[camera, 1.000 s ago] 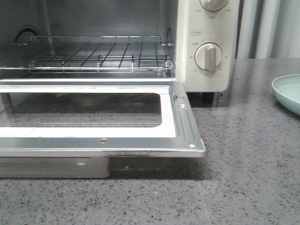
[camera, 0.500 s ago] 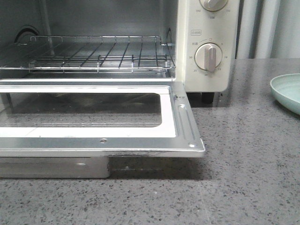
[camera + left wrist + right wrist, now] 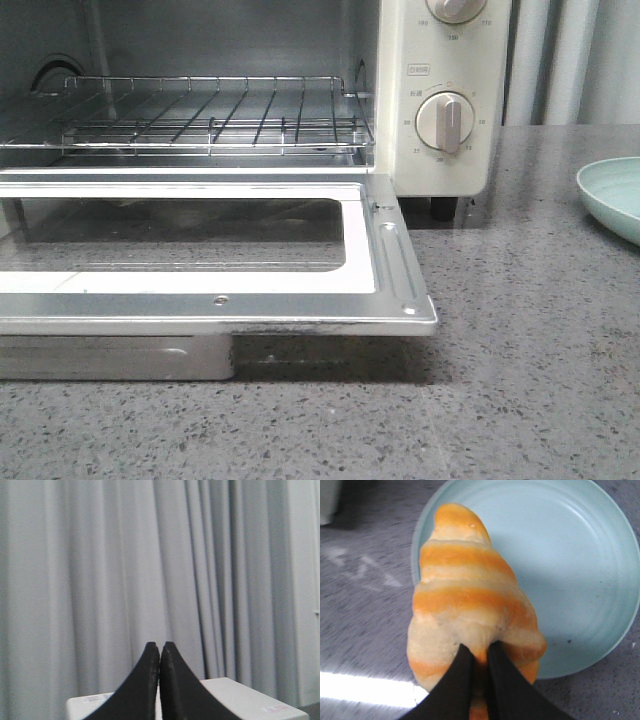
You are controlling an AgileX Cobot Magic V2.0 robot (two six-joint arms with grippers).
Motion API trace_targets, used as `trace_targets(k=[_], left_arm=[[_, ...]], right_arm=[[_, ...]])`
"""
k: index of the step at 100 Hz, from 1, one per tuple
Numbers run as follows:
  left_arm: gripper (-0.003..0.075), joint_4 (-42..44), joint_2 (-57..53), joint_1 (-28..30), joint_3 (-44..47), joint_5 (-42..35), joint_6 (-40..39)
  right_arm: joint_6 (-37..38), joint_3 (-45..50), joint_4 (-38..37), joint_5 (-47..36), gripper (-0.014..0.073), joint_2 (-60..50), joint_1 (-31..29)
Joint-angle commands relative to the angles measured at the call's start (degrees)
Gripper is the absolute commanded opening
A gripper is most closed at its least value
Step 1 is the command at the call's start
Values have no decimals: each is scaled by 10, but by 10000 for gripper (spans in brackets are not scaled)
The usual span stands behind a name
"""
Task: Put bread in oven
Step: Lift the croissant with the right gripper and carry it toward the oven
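In the right wrist view the right hand sits at the lower middle of the frame, its two black fingers pinched into the near end of the bread, a cream roll with orange stripes that runs up toward the upper left; the roll hangs partly over the pale green plate filling the right of the frame and partly over the speckled grey worktop on the left; whether it has cleared the plate cannot be told, though it looks lifted. The step in hand is judged to be the carry, the roll grasped and not yet delivered. In the left wrist view the left hand is clenched on nothing, fingertips touching at the lower centre, with a cream-white box top below and grey curtain behind. In the front view the toaster oven fills the upper left; its glass door lies dropped flat across the left middle, the wire rack bare, the plate's rim at the far right edge. Next the right hand should travel leftward, clear the door's front edge, and lay the roll lengthwise on the rack.
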Motion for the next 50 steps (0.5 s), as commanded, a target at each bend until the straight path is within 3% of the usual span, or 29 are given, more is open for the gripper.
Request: trace_targets(k=[1, 19, 50], left_arm=[[-22, -18, 6, 0, -9, 54, 9], [-22, -16, 6, 0, 28, 124, 32], [-21, -16, 6, 0, 77, 129, 31]], right_arm=[[-25, -15, 8, 2, -69, -51, 36], [-95, -15, 73, 4, -69, -123, 128], [-117, -15, 60, -37, -68, -100, 246]])
